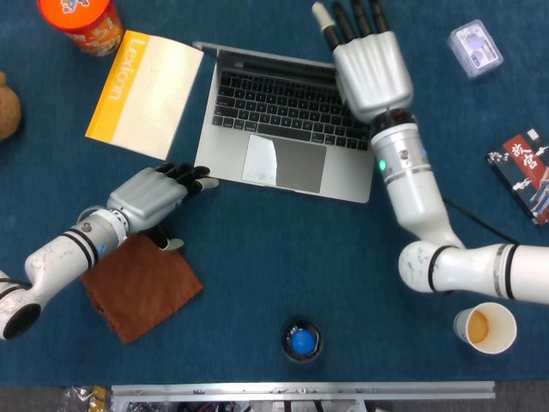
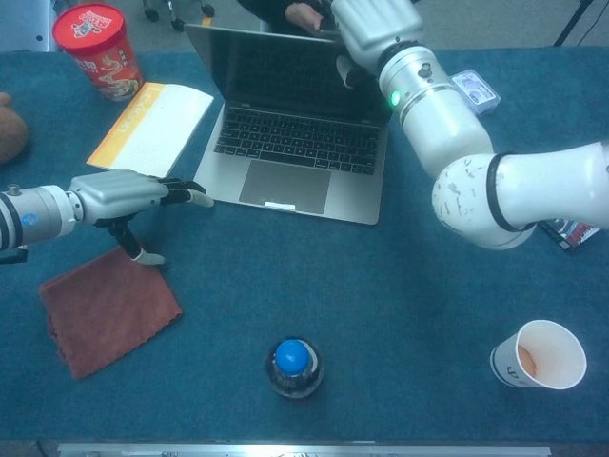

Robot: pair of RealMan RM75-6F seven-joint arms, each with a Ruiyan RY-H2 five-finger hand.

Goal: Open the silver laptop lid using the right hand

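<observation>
Blue cloth tabletop (image 1: 257, 257), silver laptop (image 1: 283, 163) mid-table with dark-screened lid (image 2: 276, 71) up. Right hand (image 1: 369, 64) flat, fingers together, behind top edge to push. Left hand (image 1: 159, 193) half-curled, empty, bracing near corner.

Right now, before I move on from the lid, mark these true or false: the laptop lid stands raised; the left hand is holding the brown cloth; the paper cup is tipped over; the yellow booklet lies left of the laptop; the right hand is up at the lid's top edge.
1. The laptop lid stands raised: true, the dark screen faces the chest view.
2. The left hand holds the brown cloth: false, it holds nothing; its fingertips sit by the laptop's front corner.
3. The paper cup is tipped over: false, it stands upright.
4. The yellow booklet lies left of the laptop: true.
5. The right hand is at the lid's top edge: true.
</observation>
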